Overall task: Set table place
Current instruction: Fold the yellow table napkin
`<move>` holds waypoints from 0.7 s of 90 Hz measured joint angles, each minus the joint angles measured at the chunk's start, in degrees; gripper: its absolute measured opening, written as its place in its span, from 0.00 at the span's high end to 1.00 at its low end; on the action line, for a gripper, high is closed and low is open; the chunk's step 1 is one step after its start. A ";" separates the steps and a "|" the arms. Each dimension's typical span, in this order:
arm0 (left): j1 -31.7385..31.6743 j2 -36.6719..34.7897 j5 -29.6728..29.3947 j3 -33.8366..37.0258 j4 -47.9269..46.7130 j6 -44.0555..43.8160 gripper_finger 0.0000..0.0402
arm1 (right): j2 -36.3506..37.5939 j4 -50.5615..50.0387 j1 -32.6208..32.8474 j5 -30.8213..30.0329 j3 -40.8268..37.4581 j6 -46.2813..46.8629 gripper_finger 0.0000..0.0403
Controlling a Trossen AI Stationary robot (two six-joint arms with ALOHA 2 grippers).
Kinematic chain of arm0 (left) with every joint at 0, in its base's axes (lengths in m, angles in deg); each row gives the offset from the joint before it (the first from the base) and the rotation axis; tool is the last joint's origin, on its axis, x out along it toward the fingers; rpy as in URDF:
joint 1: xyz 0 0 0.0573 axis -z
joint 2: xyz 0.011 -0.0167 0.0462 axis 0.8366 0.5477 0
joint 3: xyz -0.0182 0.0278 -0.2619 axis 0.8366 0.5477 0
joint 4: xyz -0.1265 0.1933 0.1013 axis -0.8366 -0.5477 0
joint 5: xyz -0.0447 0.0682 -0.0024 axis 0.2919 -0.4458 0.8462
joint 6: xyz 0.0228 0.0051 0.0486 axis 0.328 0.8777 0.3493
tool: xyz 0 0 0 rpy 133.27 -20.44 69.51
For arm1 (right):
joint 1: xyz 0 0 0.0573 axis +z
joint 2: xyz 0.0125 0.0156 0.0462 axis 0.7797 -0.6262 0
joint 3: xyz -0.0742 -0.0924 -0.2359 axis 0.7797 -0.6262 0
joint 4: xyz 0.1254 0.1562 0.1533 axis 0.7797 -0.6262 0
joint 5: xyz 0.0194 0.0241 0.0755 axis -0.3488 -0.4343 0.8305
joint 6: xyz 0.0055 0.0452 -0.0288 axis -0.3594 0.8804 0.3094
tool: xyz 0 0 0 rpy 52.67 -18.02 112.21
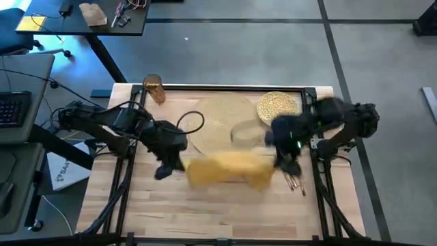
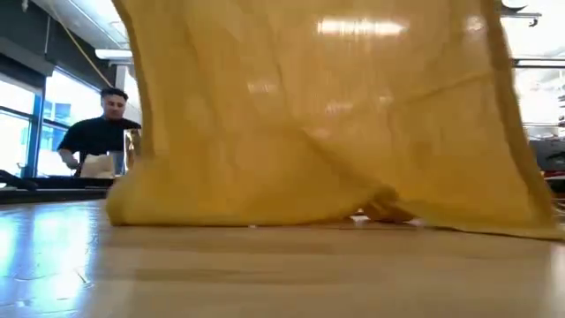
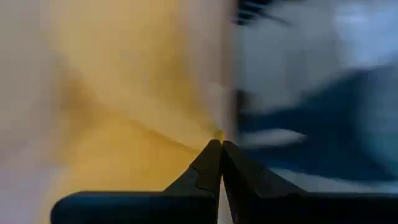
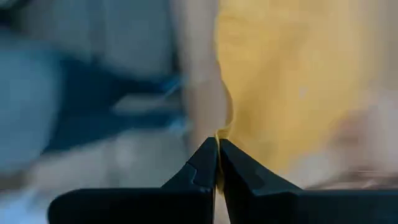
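The yellow napkin [image 1: 229, 169] is stretched between my two grippers over the table's [image 1: 205, 219] middle. In the low view the napkin [image 2: 327, 115] hangs as a wide sheet. My left gripper [image 1: 181, 166] is shut on its left end and my right gripper [image 1: 278, 162] on its right end. The round woven placemat [image 1: 218, 119] lies beyond them. The speckled plate [image 1: 278, 106] rests at the placemat's far right. The amber cup [image 1: 153, 89] stands at the far left corner. Copper cutlery [image 1: 295, 182] lies by the right rail. My left gripper [image 3: 221, 142] pinches the napkin's left end [image 3: 214, 133] between its two fingertips. The cloth spreads away from the tips and hangs below them; its lower edge [image 2: 229, 221] rests on the table. My right gripper [image 4: 217, 140] pinches the napkin's right end [image 4: 222, 129] between its two fingertips. The cloth hangs from there, and its lower right part [image 2: 494, 228] reaches the table.
A black rail frame [image 1: 130, 178] runs along both sides of the tabletop. Bare wood lies in front of the napkin toward the near edge. A person [image 2: 101, 132] stands in the room beyond the table, by a dark desk [image 1: 82, 20].
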 joint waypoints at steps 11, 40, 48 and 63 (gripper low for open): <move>4.04 -1.03 9.88 0.01 11.67 -13.47 1.00 | 0.41 6.12 4.99 5.26 2.24 5.27 1.00; -4.36 -4.01 4.51 -0.09 11.29 -8.89 1.00 | 1.77 -1.11 -5.48 -15.13 14.49 8.59 1.00; -7.46 -3.05 -3.95 0.01 6.42 -1.06 1.00 | 1.35 -2.34 -9.70 -17.51 12.56 8.55 1.00; -9.54 -0.92 -17.48 2.59 5.56 9.05 1.00 | 1.24 -0.16 -13.89 -20.13 11.36 8.57 1.00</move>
